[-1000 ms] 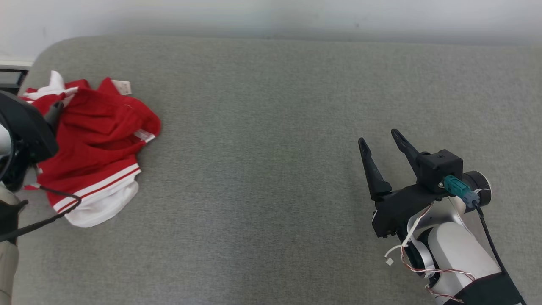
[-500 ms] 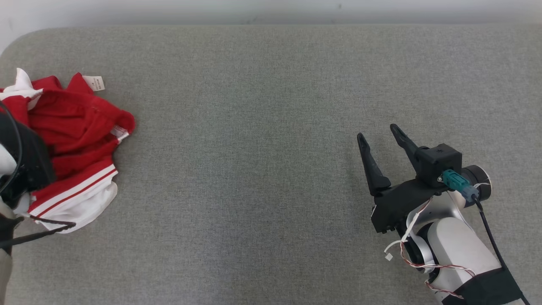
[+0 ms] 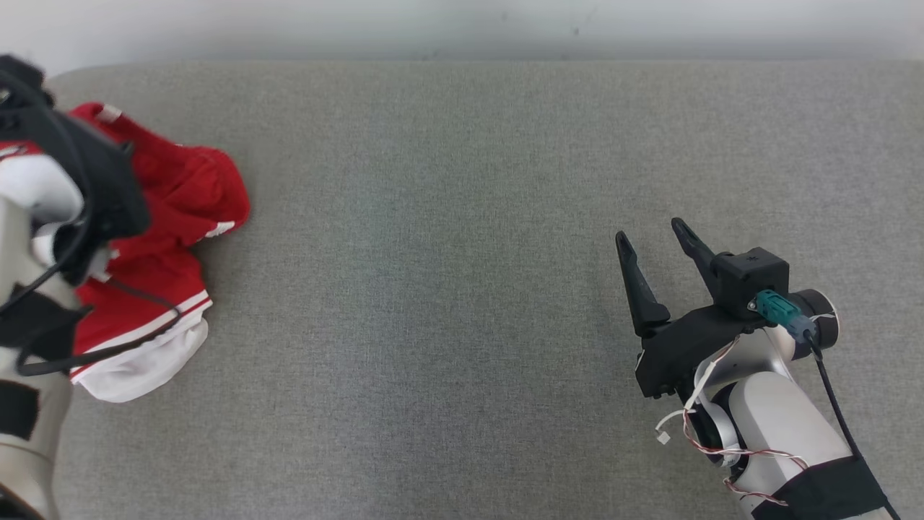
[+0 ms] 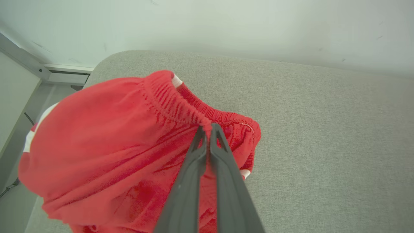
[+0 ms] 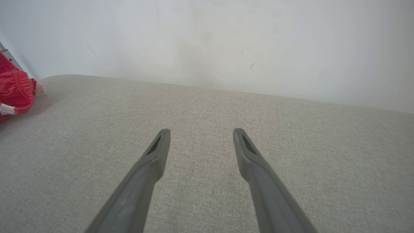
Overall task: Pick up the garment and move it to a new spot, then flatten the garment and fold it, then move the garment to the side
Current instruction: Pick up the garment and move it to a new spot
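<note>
The garment (image 3: 170, 217) is a pair of red shorts with white trim, bunched at the far left of the grey padded surface (image 3: 462, 217). In the left wrist view my left gripper (image 4: 207, 127) is shut on the garment (image 4: 106, 145), pinching its elastic waistband, and the red cloth hangs lifted from the fingertips. The left wrist housing covers part of the garment in the head view. My right gripper (image 3: 650, 235) hovers open over bare surface at the lower right, with nothing between its fingers (image 5: 158, 145). The garment (image 5: 14, 90) peeks in at the left edge of the right wrist view.
A pale wall (image 3: 462, 29) runs along the back edge of the surface. Beyond the rounded left corner of the surface, a metal frame (image 4: 51, 72) and floor show. Bare grey surface lies between the garment and my right gripper.
My left gripper has shut on the garment's waistband and raised it, so the cloth has bunched up. The head camera shifted. The right gripper has stayed open in place.
</note>
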